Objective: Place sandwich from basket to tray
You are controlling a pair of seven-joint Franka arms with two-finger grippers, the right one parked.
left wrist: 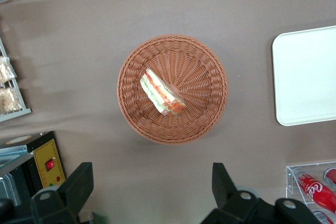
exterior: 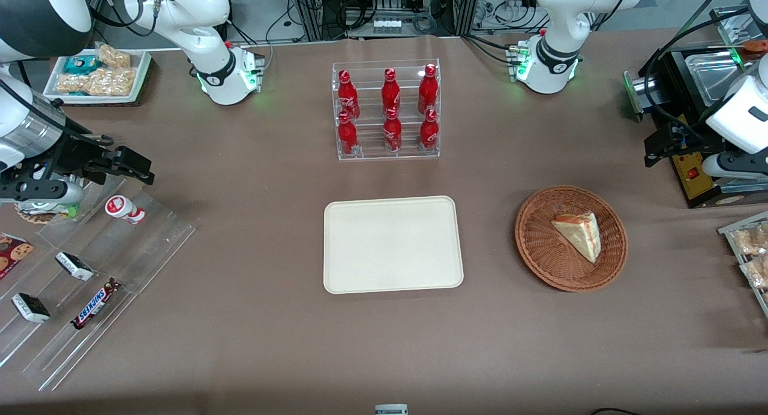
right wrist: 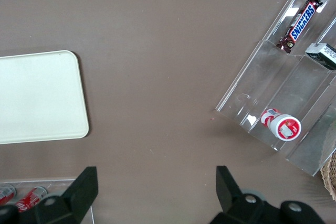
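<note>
The tool point(left wrist: 149, 192) hangs open high above the basket point(left wrist: 172, 88); descending off-centre could pinch the soft sandwich point(left wrist: 161, 93) crookedly, missing the tray point(left wrist: 307, 74).

White arm point(exterior: 564, 25), black two-fingered hand point(left wrist: 152, 190).

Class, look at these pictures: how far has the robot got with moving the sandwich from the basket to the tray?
Nothing looks done yet. The sandwich lies in the basket, and the tray beside it holds nothing. In hand: the gripper hangs above the table near the basket with its jaws open and holding nothing. Left to do: descend, grasp the sandwich, carry it across and set it on the tray.
</note>
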